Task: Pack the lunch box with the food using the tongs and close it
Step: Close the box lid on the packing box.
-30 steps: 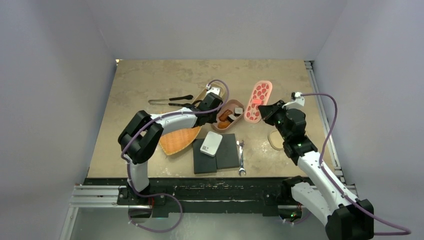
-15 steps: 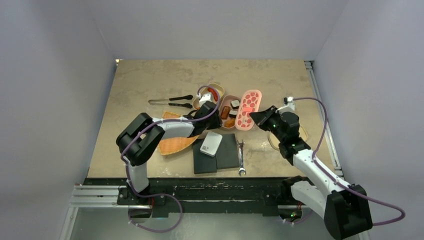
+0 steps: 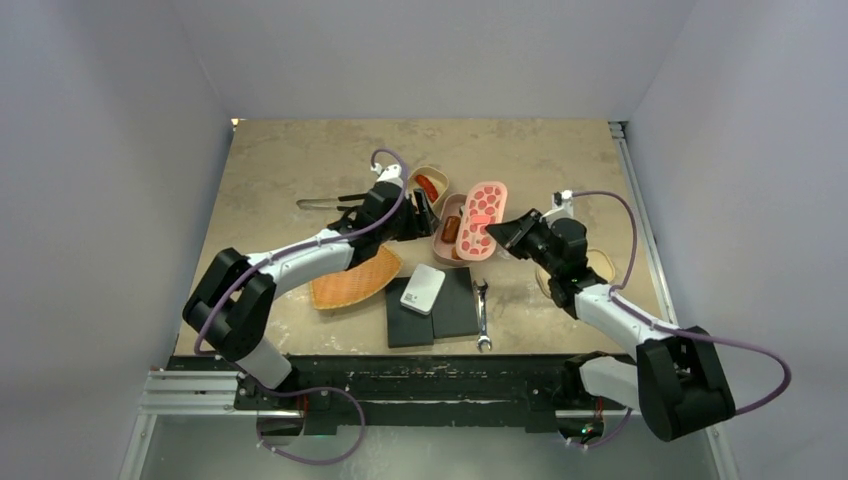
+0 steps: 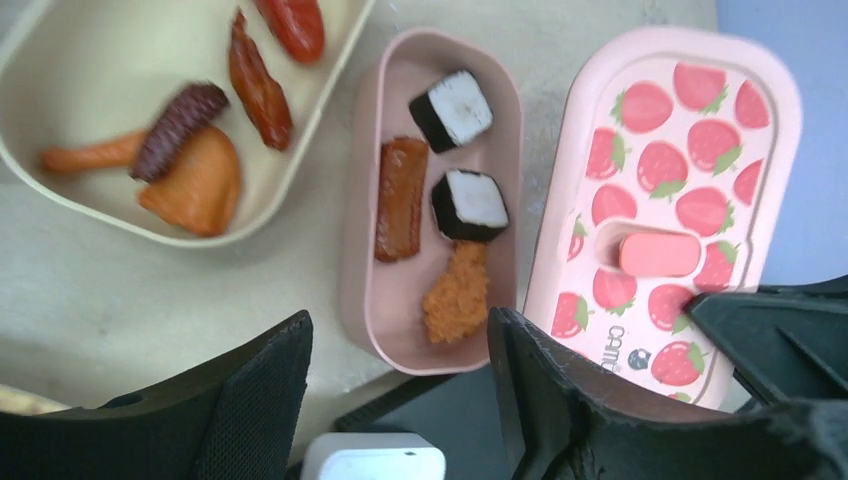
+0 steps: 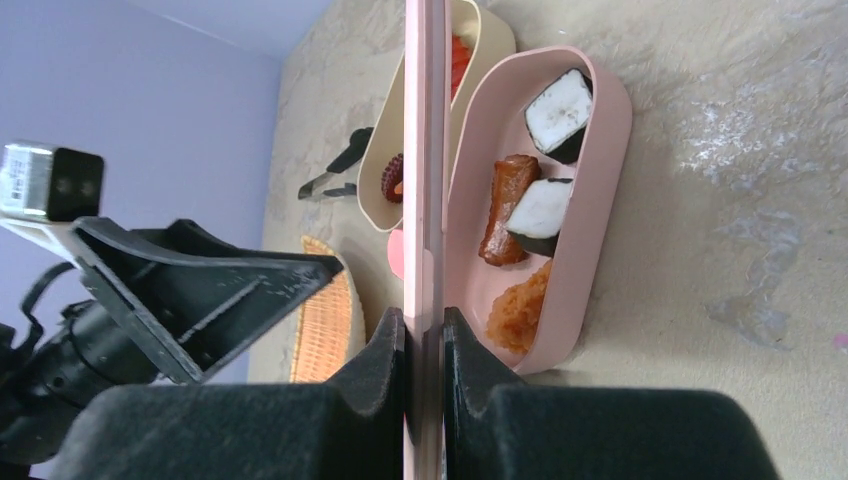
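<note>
1. At mid-table, the pink lunch box [image 4: 360, 260] lies open beside a beige tray [image 4: 60, 190]. It holds two black-and-white rice rolls [image 4: 470, 205], a brown strip [image 4: 400, 200] and an orange crumbed piece [image 4: 458, 300].
2. Loose pieces [image 4: 195, 185] in red, brown and orange lie in the tray, so packing looks unfinished.
3. Strawberry-printed lid [image 4: 690, 140]: carried alongside the lunch box, on the side away from the tray. Whether its edge touches the box wall cannot be told.
4. Right gripper [image 5: 424, 335]: clamped on the rim at the lid's right long side, which the right wrist view shows edge-on between the pads.
5. Left gripper [image 4: 400, 350]: jaws wide apart with nothing between them, hovering just left of the lunch box.
6. Tongs [image 3: 340, 203]: lying on the table beyond the left arm, in neither gripper.
7. Handling, as judged:
   - The lid looks like thin, stiff, light plastic with a smooth face. A pinch at one end can let it pivot or slip, so a hold square across the rim suits it best.
   - It should be lowered level onto the box.
   - The food looks soft and small. It calls for light pressure from the tong tips, with the tongs taken partway along their arms.
</note>
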`<state>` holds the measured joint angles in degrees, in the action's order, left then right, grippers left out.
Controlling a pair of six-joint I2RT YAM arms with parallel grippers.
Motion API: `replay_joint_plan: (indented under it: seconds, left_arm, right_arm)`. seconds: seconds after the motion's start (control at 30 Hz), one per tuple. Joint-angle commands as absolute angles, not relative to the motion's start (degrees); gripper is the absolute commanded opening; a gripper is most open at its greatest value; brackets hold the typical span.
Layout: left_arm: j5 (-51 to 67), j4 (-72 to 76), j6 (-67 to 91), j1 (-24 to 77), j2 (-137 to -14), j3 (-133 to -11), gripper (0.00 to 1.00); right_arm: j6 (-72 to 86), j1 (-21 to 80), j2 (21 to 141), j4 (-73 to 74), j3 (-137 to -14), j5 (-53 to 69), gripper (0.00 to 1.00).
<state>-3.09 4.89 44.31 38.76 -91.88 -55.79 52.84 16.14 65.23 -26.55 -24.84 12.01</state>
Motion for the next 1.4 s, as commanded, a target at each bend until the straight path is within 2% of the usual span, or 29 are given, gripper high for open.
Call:
replay_joint_plan:
  seconds: [0.0, 0.17, 0.43, 0.73, 1.13, 1.37]
  left_arm:
    - [1.9, 2.5, 36.0, 36.4, -90.6, -59.3, 0.65]
    - [7.4, 1.9, 33.2, 35.6, -93.4, -63.2, 0.69]
    - [15.2, -1.5, 30.2, 34.2, -99.3, -67.0, 0.7]
    - [13.9, -9.0, 30.4, 32.6, -100.3, -70.2, 0.69]
    - [14.8, -9.1, 29.4, 32.0, -102.2, -70.8, 0.69]
    - [17.2, -6.9, 29.3, 31.2, -104.4, -70.4, 0.65]
  right_arm:
    - [55.4, 17.2, 68.4, -34.9, -27.2, 14.4, 0.0]
    - [59.5, 19.1, 74.7, -40.3, -28.4, 15.3, 0.0]
    - [65.5, 19.9, 80.5, -44.4, -30.0, 14.9, 0.0]
    - [69.1, 20.9, 85.0, -45.2, -30.9, 12.0, 0.0]
    - [70.7, 21.9, 87.9, -45.7, -30.3, 6.9, 0.0]
    - [70.5, 21.8, 90.4, -46.9, -30.9, 7.0, 0.0]
